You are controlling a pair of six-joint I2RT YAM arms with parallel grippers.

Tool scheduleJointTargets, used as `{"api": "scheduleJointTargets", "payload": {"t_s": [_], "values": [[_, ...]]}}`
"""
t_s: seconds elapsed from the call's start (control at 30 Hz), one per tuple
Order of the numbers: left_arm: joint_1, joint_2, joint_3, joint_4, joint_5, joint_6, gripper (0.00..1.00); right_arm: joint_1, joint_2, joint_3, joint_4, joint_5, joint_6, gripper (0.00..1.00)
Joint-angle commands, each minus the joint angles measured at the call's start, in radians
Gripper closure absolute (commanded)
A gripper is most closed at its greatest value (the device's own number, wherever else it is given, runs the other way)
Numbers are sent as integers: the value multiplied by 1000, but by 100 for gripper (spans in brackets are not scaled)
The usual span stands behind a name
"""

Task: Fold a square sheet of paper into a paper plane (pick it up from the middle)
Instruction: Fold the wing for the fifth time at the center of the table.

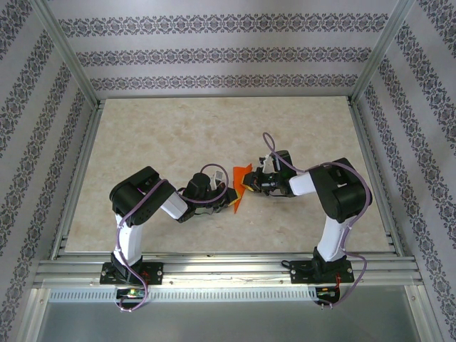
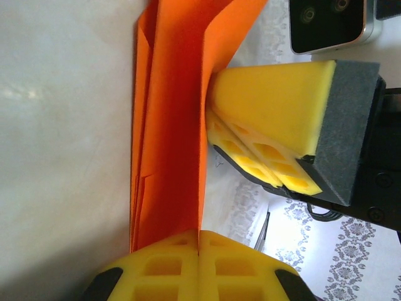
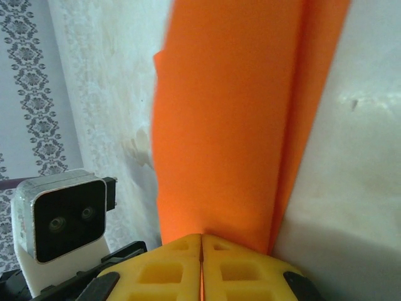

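Observation:
The bright orange sheet of paper [image 1: 239, 175] is folded into a long, narrow, layered shape like a paper plane and hangs between the two arms above the table. My left gripper [image 1: 226, 194] is shut on its near end. In the left wrist view the folded paper [image 2: 169, 125] runs up from my closed jaws [image 2: 200, 235]. My right gripper [image 1: 251, 184] is shut on it from the opposite side; its yellow fingers [image 2: 269, 100] pinch the paper's right edge. In the right wrist view the paper [image 3: 225, 125] rises straight out of that gripper [image 3: 202, 238].
The beige marbled table [image 1: 178, 135] spreads around the arms, ringed by an aluminium frame [image 1: 214, 263] and patterned walls. The two wrists are nearly touching: the left wrist's camera [image 3: 62, 216] shows beside the right fingers, and the right wrist's camera [image 2: 326, 22] sits above the left's.

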Motion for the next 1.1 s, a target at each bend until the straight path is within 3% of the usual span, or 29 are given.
{"api": "scheduleJointTargets", "payload": {"t_s": [0.0,0.47,0.67,1.07], "values": [[16,27,-16,-150,-19,22,100,1,20,30,-86,36,-43,91],[17,22,-44,-127,-29,18,99,53,-18,125,-383,182,-157,91],[16,-51,-37,-268,-5,77,84,62,3,131,-396,188,-149,92],[-1,-81,30,-473,94,162,76,71,-1,140,-405,187,-141,92]]}}
